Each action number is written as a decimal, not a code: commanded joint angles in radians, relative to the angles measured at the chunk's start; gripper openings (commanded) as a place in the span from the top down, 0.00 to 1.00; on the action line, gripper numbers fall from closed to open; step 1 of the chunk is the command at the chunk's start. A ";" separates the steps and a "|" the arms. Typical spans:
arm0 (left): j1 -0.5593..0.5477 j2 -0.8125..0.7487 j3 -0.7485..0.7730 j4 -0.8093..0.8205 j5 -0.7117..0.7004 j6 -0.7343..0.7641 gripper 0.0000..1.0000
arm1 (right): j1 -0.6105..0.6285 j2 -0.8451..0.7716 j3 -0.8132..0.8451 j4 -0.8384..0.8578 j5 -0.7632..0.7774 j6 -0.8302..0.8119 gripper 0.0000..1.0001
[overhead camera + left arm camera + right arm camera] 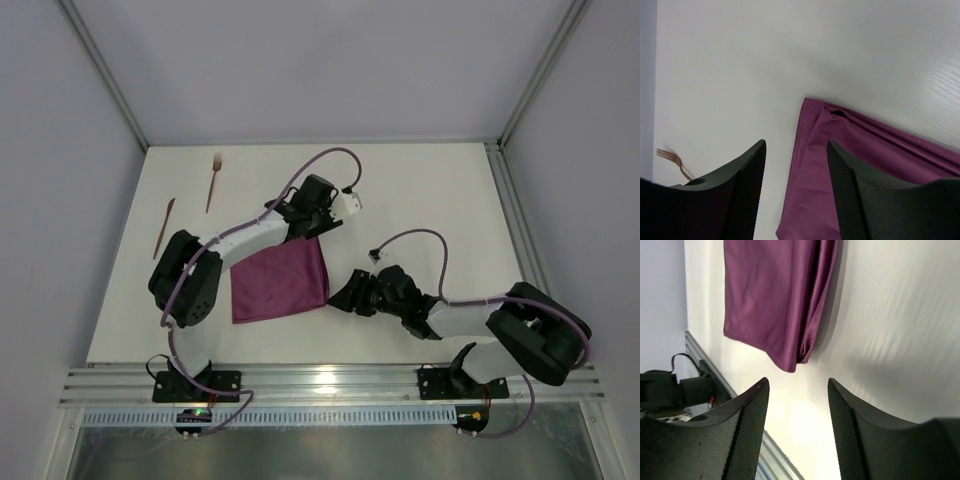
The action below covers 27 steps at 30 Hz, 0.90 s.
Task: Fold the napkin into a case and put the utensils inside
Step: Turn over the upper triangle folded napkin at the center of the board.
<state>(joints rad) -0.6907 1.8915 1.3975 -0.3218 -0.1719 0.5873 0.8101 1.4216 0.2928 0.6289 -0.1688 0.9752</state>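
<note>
The plum-purple napkin (279,281) lies flat on the white table, folded over into a smaller, roughly square shape with doubled layers along its right edge. My left gripper (303,228) is open above its far right corner; in the left wrist view (796,192) one finger is over the cloth (860,150) and the other over bare table. My right gripper (346,298) is open and empty just right of the near right corner (790,365), not touching it (797,432). The wooden fork (213,180) and the knife-like stick (164,226) lie at the far left. No finished case shows.
The fork's tines also show in the left wrist view (671,159). A metal rail (330,382) runs along the near table edge and shows in the right wrist view (715,375). Frame posts stand at the back corners. Purple cables loop over both arms.
</note>
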 commanded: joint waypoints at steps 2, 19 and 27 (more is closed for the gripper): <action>0.008 -0.214 -0.003 -0.163 -0.031 -0.101 0.45 | -0.107 -0.156 0.109 -0.270 0.028 -0.237 0.42; 0.396 -0.562 -0.479 -0.382 0.160 -0.222 0.32 | -0.287 0.497 0.874 -0.488 -0.248 -0.509 0.41; 0.433 -0.476 -0.538 -0.255 0.169 -0.227 0.37 | -0.287 0.654 0.977 -0.477 -0.267 -0.437 0.45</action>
<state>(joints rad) -0.2646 1.3941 0.8753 -0.6621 -0.0303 0.3725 0.5213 2.0598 1.2255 0.1570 -0.4191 0.5091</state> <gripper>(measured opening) 0.636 0.564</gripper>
